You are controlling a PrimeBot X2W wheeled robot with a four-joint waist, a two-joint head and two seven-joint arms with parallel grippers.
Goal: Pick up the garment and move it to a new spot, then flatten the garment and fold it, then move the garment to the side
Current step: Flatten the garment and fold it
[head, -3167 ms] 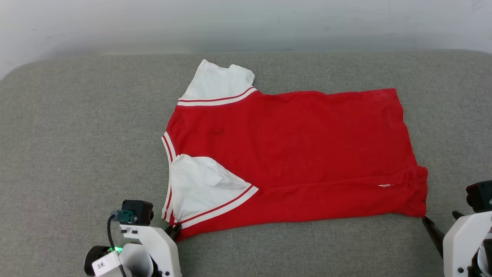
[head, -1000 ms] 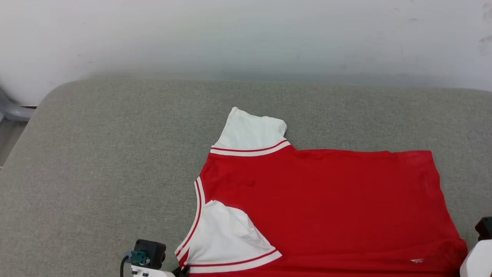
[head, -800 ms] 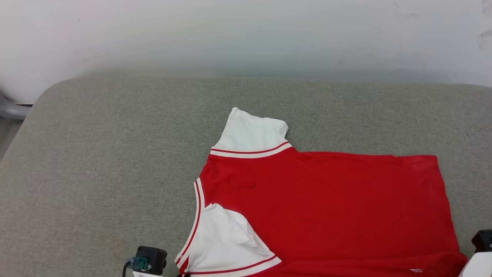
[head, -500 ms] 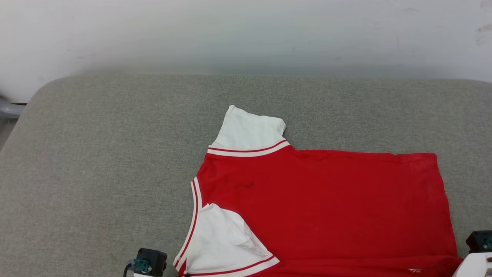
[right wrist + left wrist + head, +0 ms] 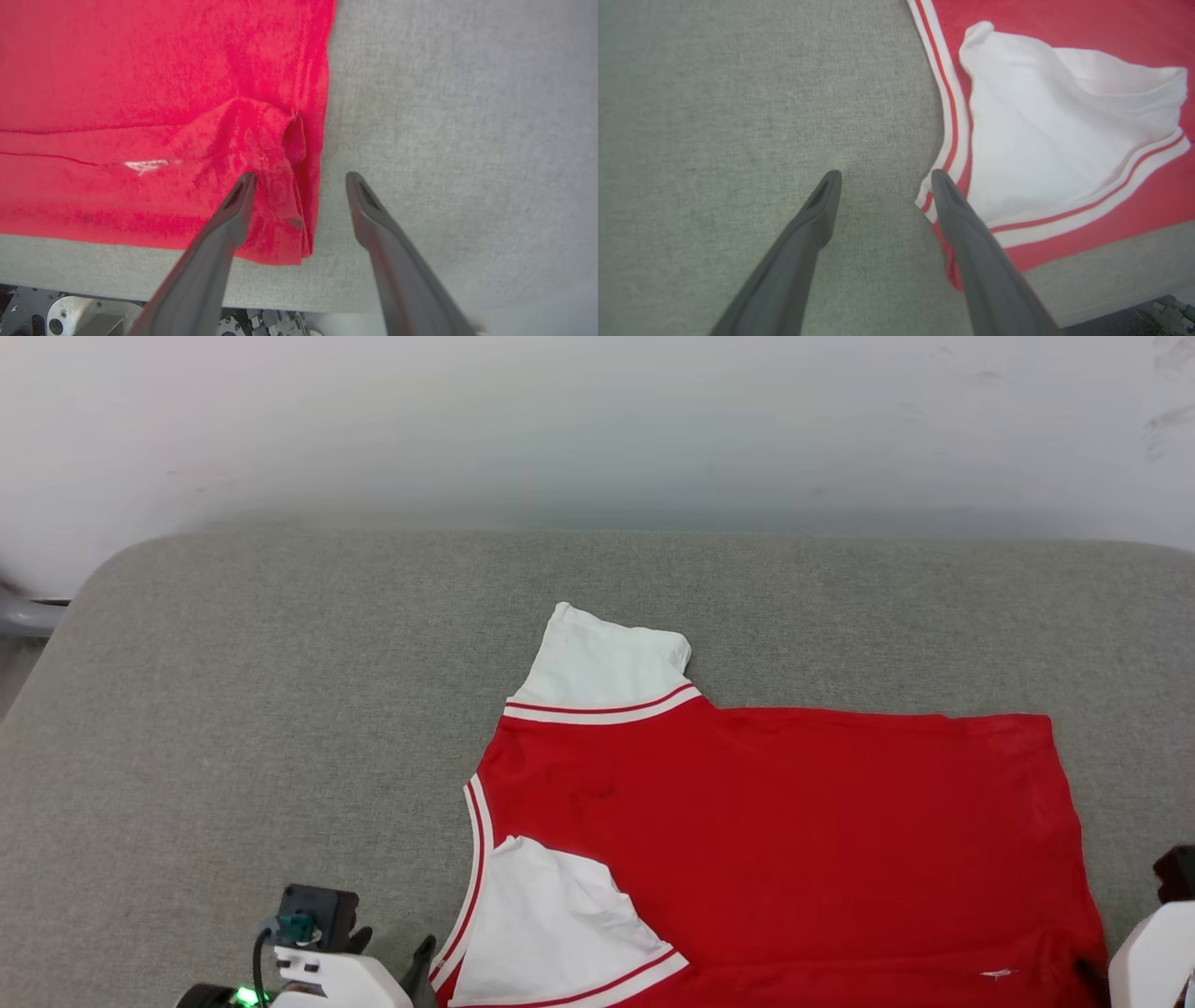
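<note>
L claw (image 5: 885, 173): fingers spread, nothing between them; grey pad (image 5: 714, 116) beneath.
White sleeve (image 5: 1064, 130): just right of L claw's right finger, folded onto the red body; Garment's striped edge trim sits at that fingertip.
Garment (image 5: 794, 831): flat on pad, between my two claws, plain red side up.
R claw (image 5: 301, 175): fingers spread, straddling Garment's side edge; left finger over bunched red corner, right finger over bare pad. Contact w/ cloth: I can't tell.
</note>
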